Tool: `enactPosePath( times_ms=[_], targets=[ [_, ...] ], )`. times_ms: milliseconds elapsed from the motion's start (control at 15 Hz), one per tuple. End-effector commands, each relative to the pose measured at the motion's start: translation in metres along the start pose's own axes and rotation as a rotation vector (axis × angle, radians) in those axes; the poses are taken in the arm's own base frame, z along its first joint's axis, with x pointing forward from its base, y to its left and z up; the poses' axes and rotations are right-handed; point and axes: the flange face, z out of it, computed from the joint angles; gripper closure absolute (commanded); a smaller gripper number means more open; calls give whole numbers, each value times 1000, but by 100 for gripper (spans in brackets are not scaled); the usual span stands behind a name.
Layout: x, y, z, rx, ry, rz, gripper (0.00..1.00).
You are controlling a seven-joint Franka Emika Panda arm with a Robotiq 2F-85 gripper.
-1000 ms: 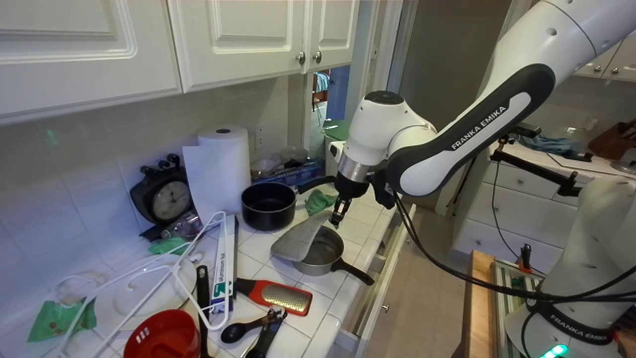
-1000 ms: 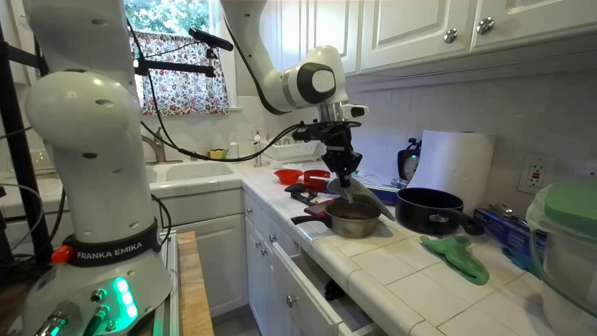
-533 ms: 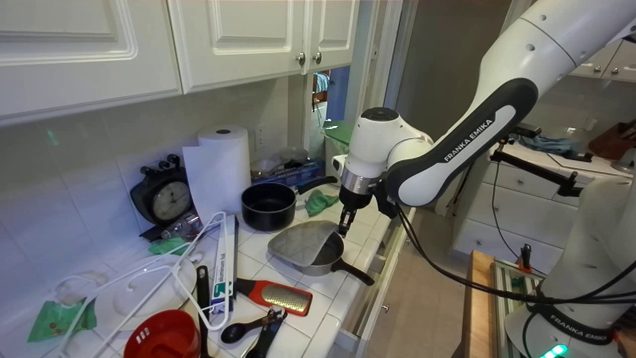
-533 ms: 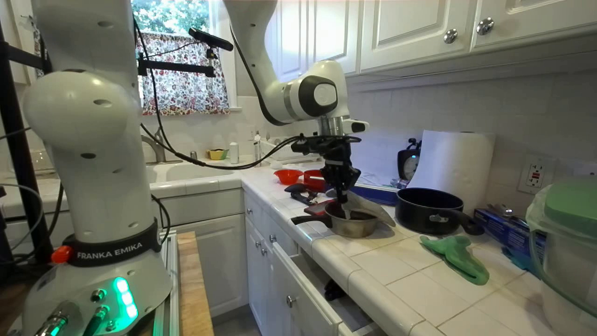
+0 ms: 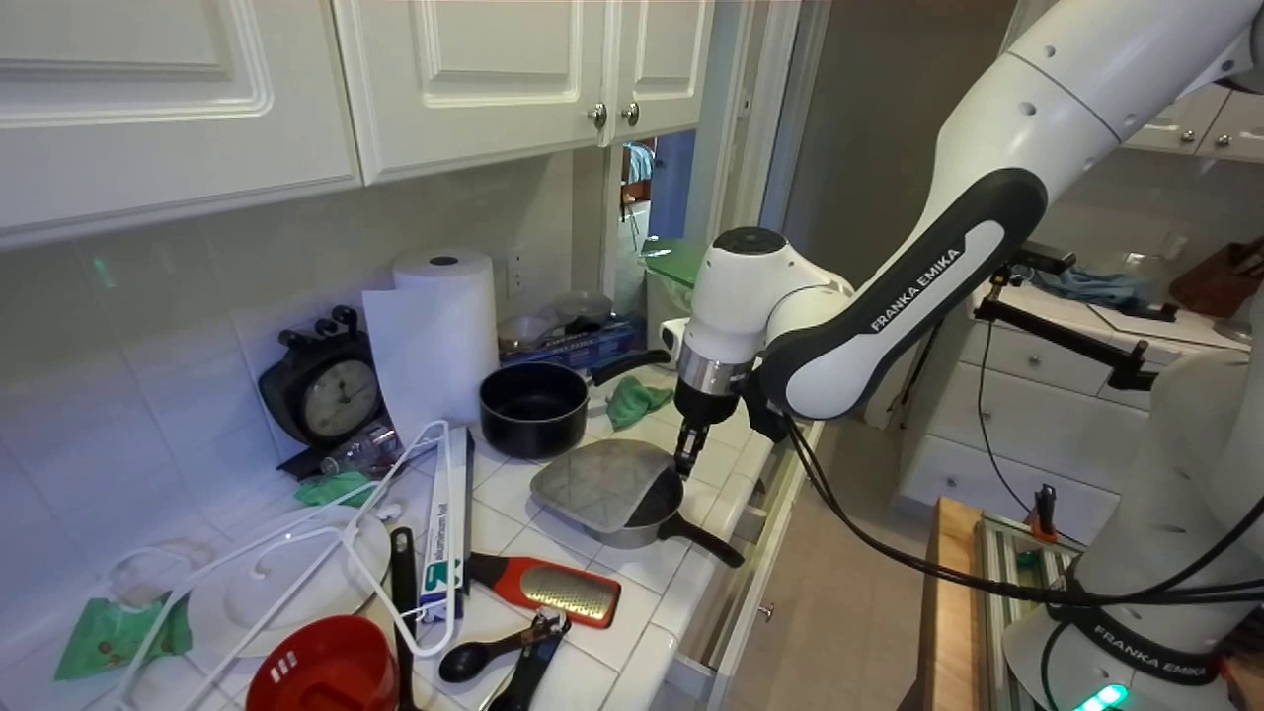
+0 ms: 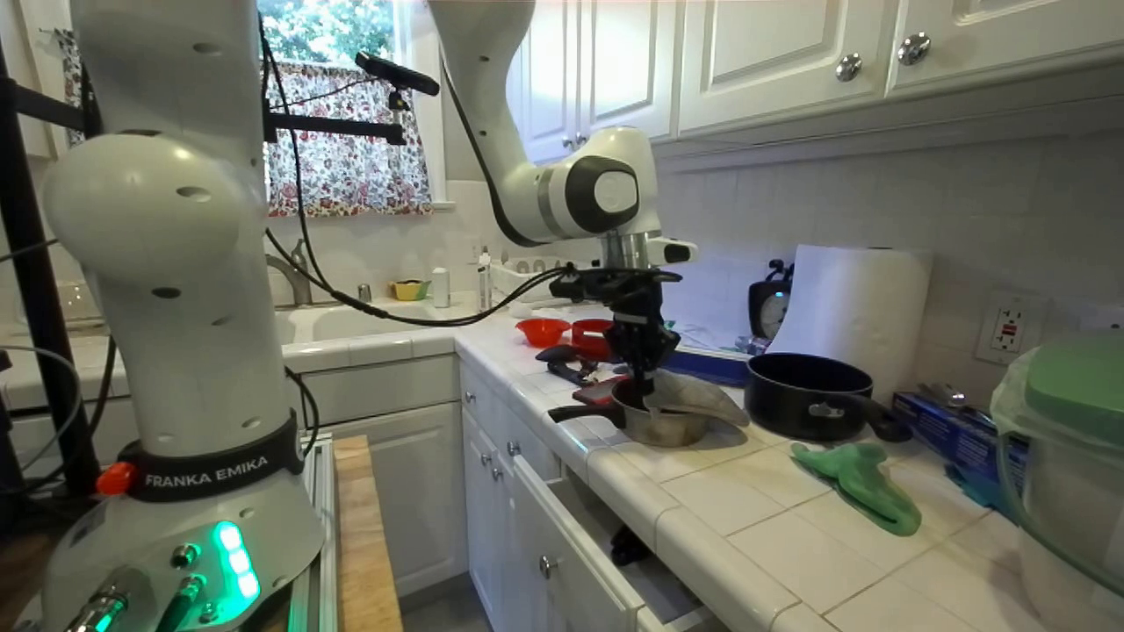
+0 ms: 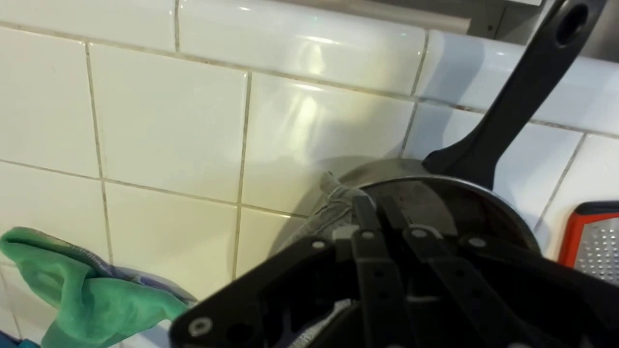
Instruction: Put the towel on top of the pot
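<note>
gripper (image 7: 376, 200) narrow, pinching towel (image 5: 597, 484) | part over pot (image 5: 632, 536), mid-frame in an exterior view | wrist: we get scraps

End effector (image 7: 378, 212): nearly black, detail lost in the wrist view.
Window (image 6: 329, 33): bright daylight, beyond and left of the end effector in an exterior view.
Counter (image 7: 169, 116): glare streaks up and left of the end effector, wrist view.
Pot handle (image 7: 512, 106): soft shadow beside it, right of the end effector.
Tiled wall (image 5: 118, 365): dim, bluish, left of the end effector in an exterior view.
</note>
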Motion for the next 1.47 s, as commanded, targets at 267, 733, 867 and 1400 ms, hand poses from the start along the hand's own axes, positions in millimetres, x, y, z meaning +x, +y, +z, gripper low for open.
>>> enactPosePath(
  times_ms=[267,733,867,1400],
  targets=[
    [-6,-3,20,-33,-79,-58,96],
    [-10,-1,25,-86,-126,-109,96],
    [-10,-3,23,-102,-138,-133,96],
    [-13,-10,22,-153,-191,-207,64]
  ],
)
